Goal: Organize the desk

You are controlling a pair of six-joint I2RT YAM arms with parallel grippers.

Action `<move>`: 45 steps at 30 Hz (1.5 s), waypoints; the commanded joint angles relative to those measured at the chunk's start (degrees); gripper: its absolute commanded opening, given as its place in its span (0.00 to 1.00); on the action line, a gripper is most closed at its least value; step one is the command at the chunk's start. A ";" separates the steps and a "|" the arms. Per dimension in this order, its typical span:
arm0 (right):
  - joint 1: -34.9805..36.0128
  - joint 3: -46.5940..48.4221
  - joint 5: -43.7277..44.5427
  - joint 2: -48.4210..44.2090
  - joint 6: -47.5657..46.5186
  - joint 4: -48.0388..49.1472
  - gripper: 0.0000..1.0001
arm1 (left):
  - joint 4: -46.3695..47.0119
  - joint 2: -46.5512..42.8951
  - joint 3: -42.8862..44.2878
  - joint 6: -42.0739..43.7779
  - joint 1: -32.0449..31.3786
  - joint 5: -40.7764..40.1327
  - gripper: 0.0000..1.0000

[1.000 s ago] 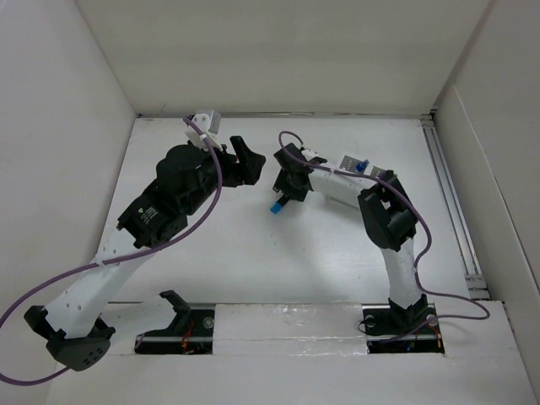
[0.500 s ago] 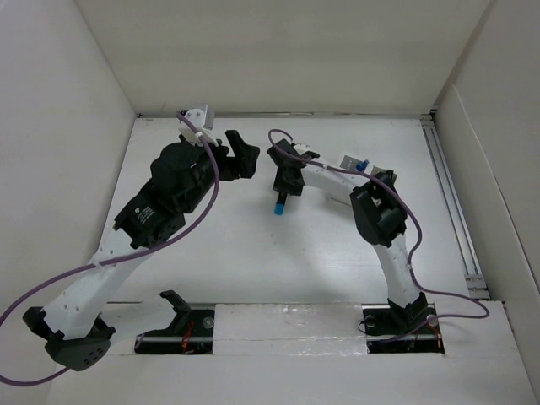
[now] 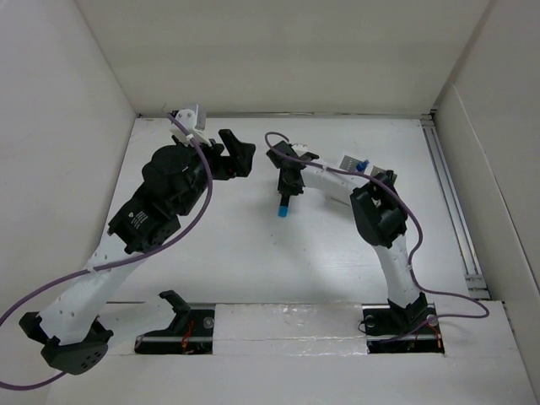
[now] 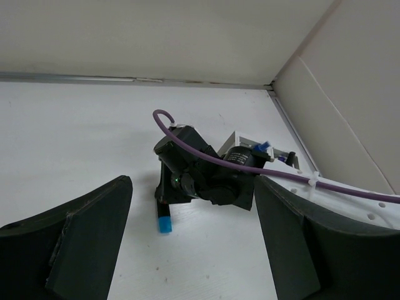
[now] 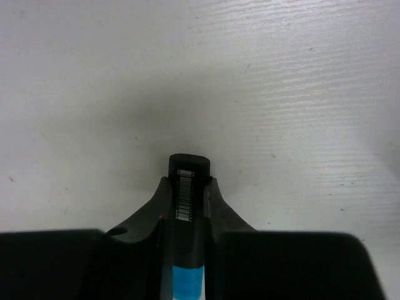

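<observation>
in the right claw (image 5: 187, 185), black marker (image 5: 189, 164), barcode label (image 5: 185, 195), blue end (image 5: 188, 281)

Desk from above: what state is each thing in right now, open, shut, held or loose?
Left pincer: open wide, holding nothing.
Right pincer: shut on the marker.
Marker: gripped by its black barrel, blue end sticking out.
Pen holder: untouched beside the right arm, with a blue-tipped item poking out.
</observation>
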 commanded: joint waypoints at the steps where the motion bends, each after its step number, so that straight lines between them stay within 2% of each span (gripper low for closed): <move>1: 0.96 -4.32 -3.20 1.40 -1.37 -5.31 0.06 | 2.80 -0.81 -1.34 -0.91 -0.10 0.01 0.75; 3: 0.96 -7.57 -4.61 -4.04 -1.28 -0.40 0.01 | 2.54 -0.46 -1.69 -1.79 -0.10 0.98 0.75; 5: 0.96 -12.75 -6.89 -10.69 -1.37 4.59 0.00 | 2.45 -0.02 -1.78 -2.66 -0.10 1.94 0.75; 12: -3.16 -14.96 -7.60 -27.59 -2.34 5.06 0.00 | 2.62 3.75 0.76 -4.16 -0.10 5.81 0.76; 14: -6.14 -17.50 -8.92 -33.66 -3.39 6.55 0.03 | 2.80 4.72 1.47 -4.69 -0.10 6.69 0.75; 17: -8.52 -18.92 -12.52 -37.54 -4.62 6.04 0.11 | 3.76 6.04 2.18 -5.04 -0.10 8.19 0.75; 21: -6.17 -23.20 -8.66 -37.37 -3.22 2.17 0.22 | 3.77 6.66 3.40 -4.87 -0.10 8.54 0.74; 22: -5.64 -24.97 -8.14 -37.20 -2.52 2.95 0.32 | 3.68 6.75 3.58 -4.78 -0.10 8.54 0.74; 26: -4.84 -31.92 -9.80 -35.45 1.43 7.08 0.53 | 3.68 6.40 3.15 -4.51 -0.10 8.80 0.75; 31: -3.09 -30.79 -10.77 -30.17 2.41 7.70 0.69 | 3.85 5.08 1.30 -4.25 -0.10 8.98 0.75; 34: -3.08 -28.15 -10.94 -26.22 3.29 7.88 0.74 | 3.77 3.94 0.07 -3.64 -0.10 8.72 0.75; 45: -2.55 -23.41 -11.38 -17.16 12.86 9.99 0.70 | 2.01 1.22 -0.99 0.40 -0.10 6.09 0.75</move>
